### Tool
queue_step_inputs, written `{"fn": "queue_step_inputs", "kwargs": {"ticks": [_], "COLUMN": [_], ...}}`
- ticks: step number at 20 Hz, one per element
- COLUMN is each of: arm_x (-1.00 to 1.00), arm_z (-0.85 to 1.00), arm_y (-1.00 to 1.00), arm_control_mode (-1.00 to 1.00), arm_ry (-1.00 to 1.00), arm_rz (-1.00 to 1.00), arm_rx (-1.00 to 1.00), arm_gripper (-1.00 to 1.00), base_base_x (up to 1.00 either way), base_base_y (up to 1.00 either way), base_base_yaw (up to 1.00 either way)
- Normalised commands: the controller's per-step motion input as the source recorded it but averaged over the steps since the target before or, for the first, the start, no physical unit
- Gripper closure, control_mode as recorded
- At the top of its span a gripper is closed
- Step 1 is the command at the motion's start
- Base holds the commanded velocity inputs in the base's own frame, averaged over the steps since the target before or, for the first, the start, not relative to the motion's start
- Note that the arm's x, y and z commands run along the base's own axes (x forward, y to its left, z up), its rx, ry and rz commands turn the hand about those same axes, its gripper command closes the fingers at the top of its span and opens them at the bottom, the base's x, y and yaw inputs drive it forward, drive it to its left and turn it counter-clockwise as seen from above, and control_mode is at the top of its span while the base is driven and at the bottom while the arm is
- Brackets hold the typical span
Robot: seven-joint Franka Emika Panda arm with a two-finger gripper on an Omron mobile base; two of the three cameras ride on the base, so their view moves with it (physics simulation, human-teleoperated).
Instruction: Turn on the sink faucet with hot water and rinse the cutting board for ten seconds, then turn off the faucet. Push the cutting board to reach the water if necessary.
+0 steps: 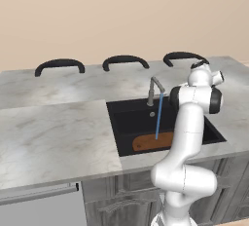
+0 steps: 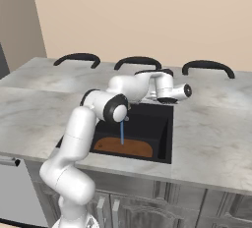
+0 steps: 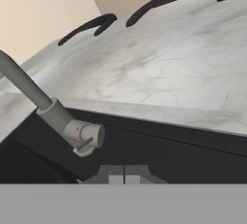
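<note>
Water runs in a thin, straight, light-blue stream from the tip of the sink faucet down onto the cutting board, which lies flat on the floor of the black sink, against the near wall of the basin. In the left base view the stream meets the board close to its far edge; in the right base view it lands on the board's upper face, left of the board's middle. The faucet stands at the far rim of the sink, its grey post upright and its spout angled out over the basin. The white arm reaches over the near side of the grey marble counter and bends above the sink, with its hand held beside the faucet. In the hand view the gripper is clenched, its two grey tips pressed together with nothing between them, just short of the faucet's base and its small round end cap. Three black curved chair backs stand along the far edge of the counter.
</note>
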Motion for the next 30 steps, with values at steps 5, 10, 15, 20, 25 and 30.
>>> {"fn": "queue_step_inputs", "kwargs": {"ticks": [5, 10, 15, 20, 25, 30], "arm_x": [0.03, 0.0, 0.04, 0.12, 0.07, 0.0], "arm_z": [-0.15, -0.17, -0.04, 0.0, -0.01, 0.0], "arm_y": [0.01, 0.06, 0.1, 0.09, 0.03, 0.12], "arm_control_mode": [-1.0, -1.0, -1.0, -1.0, -1.0, -1.0], "arm_ry": [0.0, 0.0, 0.0, 0.0, 0.0, 0.0], "arm_rz": [0.0, 0.0, 0.0, 0.0, 0.0, 0.0], "arm_rx": [0.0, 0.0, 0.0, 0.0, 0.0, 0.0], "arm_gripper": [1.0, 1.0, 1.0, 1.0, 1.0, 1.0], "base_base_x": [0.0, 0.0, 0.0, 0.0, 0.0, 0.0], "base_base_y": [0.0, 0.0, 0.0, 0.0, 0.0, 0.0], "base_base_yaw": [0.0, 0.0, 0.0, 0.0, 0.0, 0.0]}}
